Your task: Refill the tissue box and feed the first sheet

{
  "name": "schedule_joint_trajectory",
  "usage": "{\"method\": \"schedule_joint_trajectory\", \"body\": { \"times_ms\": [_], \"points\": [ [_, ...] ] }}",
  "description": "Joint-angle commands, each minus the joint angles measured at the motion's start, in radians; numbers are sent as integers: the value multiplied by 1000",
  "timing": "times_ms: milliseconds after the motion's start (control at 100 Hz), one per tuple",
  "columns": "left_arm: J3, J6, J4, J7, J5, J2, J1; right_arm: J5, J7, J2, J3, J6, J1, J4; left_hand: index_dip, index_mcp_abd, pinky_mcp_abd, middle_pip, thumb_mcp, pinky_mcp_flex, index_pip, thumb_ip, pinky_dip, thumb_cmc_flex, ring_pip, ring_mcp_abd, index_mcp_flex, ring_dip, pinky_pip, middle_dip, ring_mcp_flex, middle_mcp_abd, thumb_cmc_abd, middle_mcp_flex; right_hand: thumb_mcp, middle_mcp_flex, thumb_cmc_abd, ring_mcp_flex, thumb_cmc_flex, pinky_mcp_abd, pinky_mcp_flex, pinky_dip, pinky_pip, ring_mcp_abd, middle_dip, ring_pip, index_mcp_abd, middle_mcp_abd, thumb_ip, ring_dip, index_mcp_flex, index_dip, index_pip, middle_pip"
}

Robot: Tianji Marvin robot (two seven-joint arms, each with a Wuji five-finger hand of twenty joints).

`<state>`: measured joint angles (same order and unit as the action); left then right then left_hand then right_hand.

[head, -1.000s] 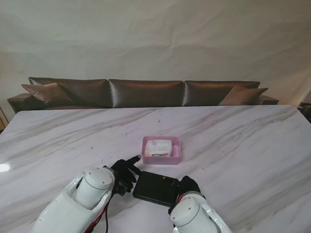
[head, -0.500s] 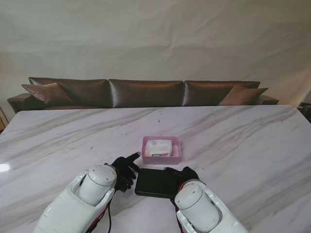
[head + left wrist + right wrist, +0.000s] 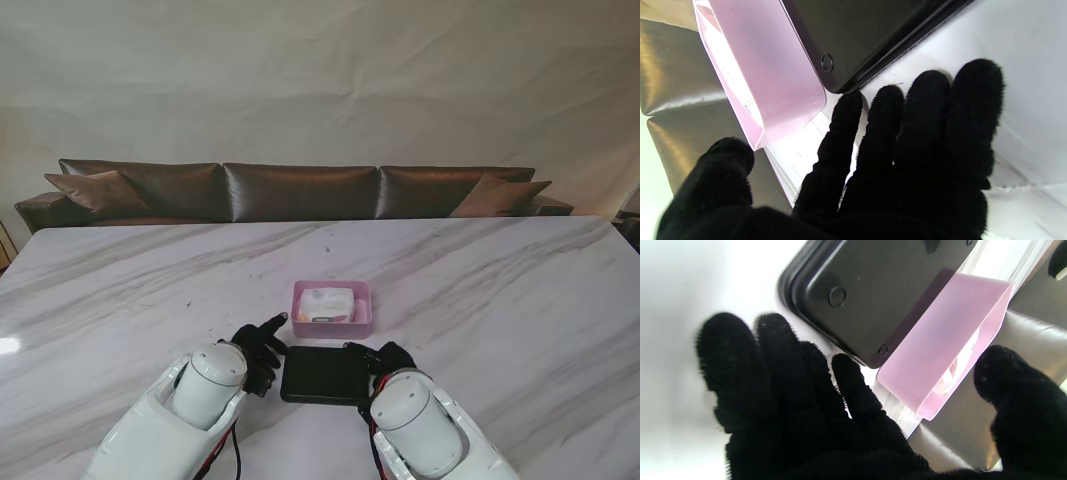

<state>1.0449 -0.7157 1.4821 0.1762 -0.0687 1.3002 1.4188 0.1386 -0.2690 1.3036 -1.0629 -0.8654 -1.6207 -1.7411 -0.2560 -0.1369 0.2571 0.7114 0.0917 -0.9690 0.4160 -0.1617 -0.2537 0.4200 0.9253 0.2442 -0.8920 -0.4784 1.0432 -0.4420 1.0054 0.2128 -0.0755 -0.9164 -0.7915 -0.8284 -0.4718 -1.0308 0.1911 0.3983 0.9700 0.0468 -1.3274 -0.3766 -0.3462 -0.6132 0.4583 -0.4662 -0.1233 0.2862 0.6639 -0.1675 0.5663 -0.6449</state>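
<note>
Hands flank the black lid (image 3: pixel 324 374): left hand (image 3: pixel 258 352) and right hand (image 3: pixel 383 360), fingers spread and empty, seemingly squaring it near the pink box (image 3: pixel 332 307).

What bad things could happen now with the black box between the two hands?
1. The flat black plastic box lies just in front of the pink tray holding the white tissue pack; a push could shove the tray away.
2. The left hand and right hand are open at opposite ends of the box; an uneven squeeze might spin it on the smooth marble table.
</note>
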Motion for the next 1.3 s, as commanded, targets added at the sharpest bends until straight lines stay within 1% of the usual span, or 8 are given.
{"method": "schedule_joint_trajectory", "body": {
  "times_ms": [0, 210, 370, 510, 700, 840, 930, 1290],
  "points": [
    [-9, -23, -52, -15, -5, 2, 41, -4, 20, -4, -11, -13, -5, 3, 60, -120, -34, -97, -27, 70, -139, -4, -12, 4, -147, 178, 65, 33, 397, 25, -126, 57, 22, 78, 0, 39, -2, 15, -31, -89, 21, -20, -37, -77, 26, 1, -1, -46, -17, 8, -14, 8, -4, 39],
    [1, -31, -40, 8, -6, 9, 54, -9, 40, -6, -34, -44, 14, 27, 71, -139, 2, -130, -24, 116, -161, -5, -15, 7, -191, 191, 68, 58, 331, 39, -185, 71, 20, 96, 5, 26, 5, 28, -19, -87, 7, -24, -28, -70, 28, 10, -4, -38, -13, 7, 9, 4, 7, 39],
    [17, -41, -29, 54, -21, 26, 75, -30, 45, -3, -45, -45, 39, 58, 83, -163, 26, -157, -22, 137, -185, -7, -20, 12, -211, 206, 74, 61, 290, 50, -221, 94, 14, 109, 8, 18, 7, 29, -13, -87, 5, -24, -27, -68, 31, 13, -5, -35, -12, 6, 11, 4, 8, 44],
    [22, -58, -16, 64, -23, 30, 89, -62, 39, 5, -51, -35, 62, 86, 89, -173, 27, -162, -23, 138, -198, -7, -26, 11, -209, 208, 75, 58, 285, 53, -225, 103, 16, 112, 11, 13, 7, 27, -9, -85, 3, -24, -26, -67, 32, 13, -5, -35, -12, 7, 15, 4, 9, 45],
    [32, -66, -3, 118, -39, 50, 113, -134, 22, 16, -60, -7, 62, 94, 94, -177, 28, -162, -23, 132, -206, -6, -28, 12, -207, 212, 69, 56, 272, 53, -225, 107, 14, 110, 13, 9, 6, 29, -6, -85, 3, -24, -25, -70, 32, 15, -4, -35, -13, 7, 17, 3, 11, 46],
    [32, -62, 9, 125, -46, 51, 127, -166, 7, 24, -61, 7, 54, 99, 95, -177, 28, -162, -23, 131, -208, -6, -30, 11, -206, 212, 67, 55, 269, 52, -225, 106, 15, 109, 13, 9, 5, 32, -4, -83, 0, -24, -23, -69, 33, 17, -5, -32, -14, 7, 18, 3, 11, 47],
    [31, -61, 17, 130, -57, 54, 132, -190, -6, 29, -62, 19, 48, 99, 94, -178, 29, -161, -24, 130, -207, -6, -31, 11, -205, 214, 65, 54, 269, 52, -224, 107, 15, 108, 14, 9, 5, 32, -2, -82, -1, -24, -22, -70, 33, 17, -4, -37, -13, 7, 18, 3, 11, 47],
    [23, -77, 46, 147, -89, 67, 133, -220, -21, 39, -45, 19, 27, 75, 93, -178, 29, -161, -24, 127, -205, -4, -34, 10, -203, 217, 62, 53, 266, 52, -223, 109, 19, 106, 16, 5, 5, 30, 0, -79, -2, -23, -22, -70, 32, 14, -3, -36, -14, 10, 22, 2, 14, 45]
  ]
}}
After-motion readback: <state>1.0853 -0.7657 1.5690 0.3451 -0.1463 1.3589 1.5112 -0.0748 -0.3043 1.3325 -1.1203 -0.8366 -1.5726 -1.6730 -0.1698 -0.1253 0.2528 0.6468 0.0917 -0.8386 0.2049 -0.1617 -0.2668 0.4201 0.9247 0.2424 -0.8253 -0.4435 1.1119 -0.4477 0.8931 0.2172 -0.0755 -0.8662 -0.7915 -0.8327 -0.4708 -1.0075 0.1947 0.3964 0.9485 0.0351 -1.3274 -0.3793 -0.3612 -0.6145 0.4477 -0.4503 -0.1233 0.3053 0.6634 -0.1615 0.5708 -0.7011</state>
